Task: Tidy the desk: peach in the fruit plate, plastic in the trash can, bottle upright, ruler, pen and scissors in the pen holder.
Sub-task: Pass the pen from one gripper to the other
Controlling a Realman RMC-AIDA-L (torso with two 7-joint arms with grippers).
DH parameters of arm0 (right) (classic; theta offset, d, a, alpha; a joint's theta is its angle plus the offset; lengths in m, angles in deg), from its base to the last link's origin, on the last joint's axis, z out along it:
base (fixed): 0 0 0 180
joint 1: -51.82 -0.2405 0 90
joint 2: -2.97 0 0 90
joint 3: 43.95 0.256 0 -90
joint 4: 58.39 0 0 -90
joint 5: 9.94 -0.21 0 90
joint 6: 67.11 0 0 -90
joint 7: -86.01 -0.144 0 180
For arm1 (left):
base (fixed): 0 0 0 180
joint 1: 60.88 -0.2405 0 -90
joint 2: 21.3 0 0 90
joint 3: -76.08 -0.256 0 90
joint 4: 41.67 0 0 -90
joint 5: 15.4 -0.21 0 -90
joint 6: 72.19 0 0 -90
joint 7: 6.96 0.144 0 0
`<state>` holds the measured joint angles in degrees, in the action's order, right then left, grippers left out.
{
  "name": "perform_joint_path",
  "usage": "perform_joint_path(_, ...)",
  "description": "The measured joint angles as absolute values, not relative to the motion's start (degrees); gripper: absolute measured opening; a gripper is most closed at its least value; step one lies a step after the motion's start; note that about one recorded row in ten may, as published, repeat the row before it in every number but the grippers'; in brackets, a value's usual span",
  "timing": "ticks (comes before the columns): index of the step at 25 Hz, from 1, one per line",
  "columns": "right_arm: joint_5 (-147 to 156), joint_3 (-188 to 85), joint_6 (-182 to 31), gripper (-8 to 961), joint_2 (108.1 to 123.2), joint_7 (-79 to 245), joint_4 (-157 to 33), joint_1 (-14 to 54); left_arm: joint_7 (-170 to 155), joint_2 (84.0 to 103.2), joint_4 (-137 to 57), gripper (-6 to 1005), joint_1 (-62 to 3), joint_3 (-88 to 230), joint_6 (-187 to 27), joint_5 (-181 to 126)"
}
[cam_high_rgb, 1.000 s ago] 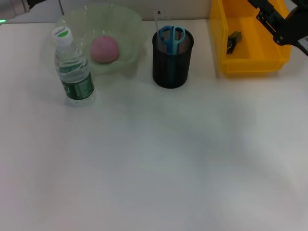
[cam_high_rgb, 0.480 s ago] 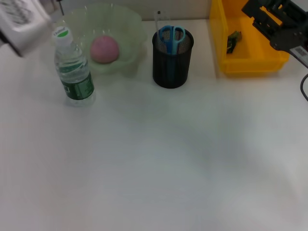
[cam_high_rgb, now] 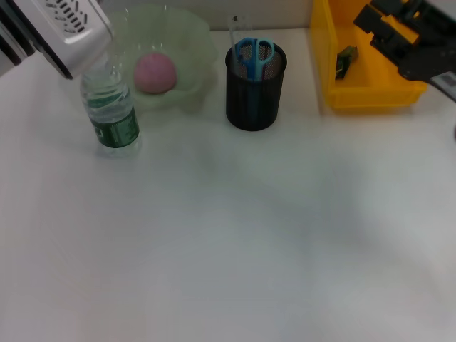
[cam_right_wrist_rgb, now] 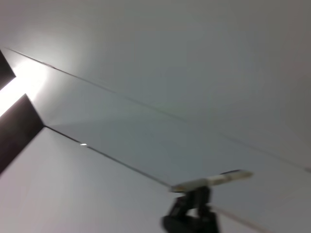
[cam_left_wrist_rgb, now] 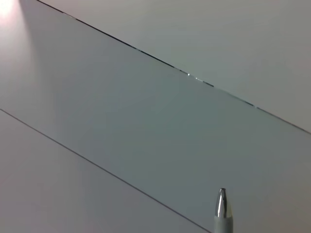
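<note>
The pink peach (cam_high_rgb: 154, 72) lies in the pale green fruit plate (cam_high_rgb: 187, 35) at the back. The bottle (cam_high_rgb: 110, 110) stands upright left of the plate, its cap covered by my left arm's white link (cam_high_rgb: 60, 27). Blue scissors (cam_high_rgb: 254, 54) stand in the black mesh pen holder (cam_high_rgb: 254, 96) beside a thin clear stick (cam_high_rgb: 234, 30); I cannot tell whether that is the ruler or the pen. A dark scrap of plastic (cam_high_rgb: 347, 61) lies in the yellow trash can (cam_high_rgb: 370, 96). My right arm's black end (cam_high_rgb: 406, 35) hangs over the can's far right.
Both wrist views show a pale wall or ceiling with seams. A white rod with a silver tip (cam_left_wrist_rgb: 222, 211) pokes into the left wrist view. A dark fixture (cam_right_wrist_rgb: 194, 213) shows in the right wrist view.
My left arm's white link has swung in from the upper left and now covers the bottle's cap. My right arm's black end has shifted left over the trash can.
</note>
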<state>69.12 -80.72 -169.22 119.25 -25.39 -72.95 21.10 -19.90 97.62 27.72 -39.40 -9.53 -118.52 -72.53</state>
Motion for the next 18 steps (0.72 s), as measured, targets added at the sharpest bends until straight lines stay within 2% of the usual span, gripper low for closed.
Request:
perform_joint_path(4, 69.0, -80.7, -173.4, 497, 116.84, -35.3, -73.9, 20.0, -18.5, 97.59, 26.2, 133, -38.9, -9.6, -118.5, -72.4)
perform_joint_path(6, 69.0, -80.6, -174.0, 497, 116.26, -39.4, -75.2, 19.4, -18.3, 97.56, 26.0, 133, -38.7, -9.7, -118.5, -72.4)
perform_joint_path(18, 69.2, -80.6, -171.2, 497, 116.03, -56.6, -76.2, 14.8, -9.3, 97.68, 25.6, 132, -38.0, -11.3, -118.5, -72.0)
